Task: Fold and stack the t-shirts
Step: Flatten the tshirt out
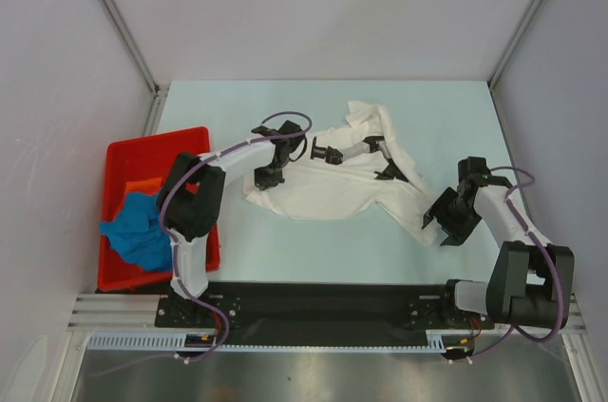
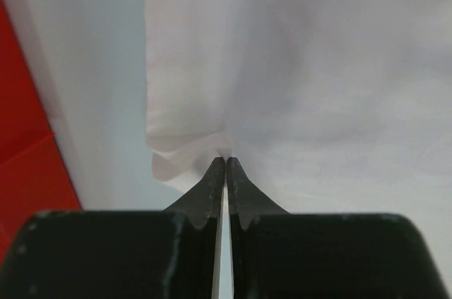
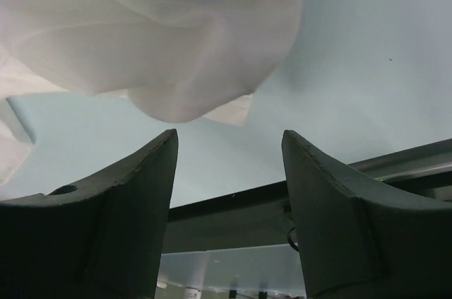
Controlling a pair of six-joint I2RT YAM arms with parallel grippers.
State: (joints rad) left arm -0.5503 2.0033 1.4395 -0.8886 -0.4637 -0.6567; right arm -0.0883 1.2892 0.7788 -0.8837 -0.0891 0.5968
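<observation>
A white t-shirt (image 1: pixel 318 188) with a black printed graphic lies crumpled and spread on the pale table. My left gripper (image 1: pixel 267 178) is at its left edge. In the left wrist view the jaws of this gripper (image 2: pixel 226 160) are shut on a puckered pinch of the white t-shirt (image 2: pixel 296 66). My right gripper (image 1: pixel 440 222) sits by the shirt's lower right corner. Its jaws (image 3: pixel 229 141) stand open with nothing between them. The white t-shirt (image 3: pixel 155 44) hangs just beyond the tips. A blue t-shirt (image 1: pixel 139 232) and an orange one (image 1: pixel 144 183) lie in the red bin.
The red bin (image 1: pixel 157 141) stands at the table's left side, close to the left arm, and the bin (image 2: pixel 21 186) also shows beside the left gripper. White walls enclose the table (image 1: pixel 285 250). The black base rail (image 3: pixel 226 218) runs along the near edge.
</observation>
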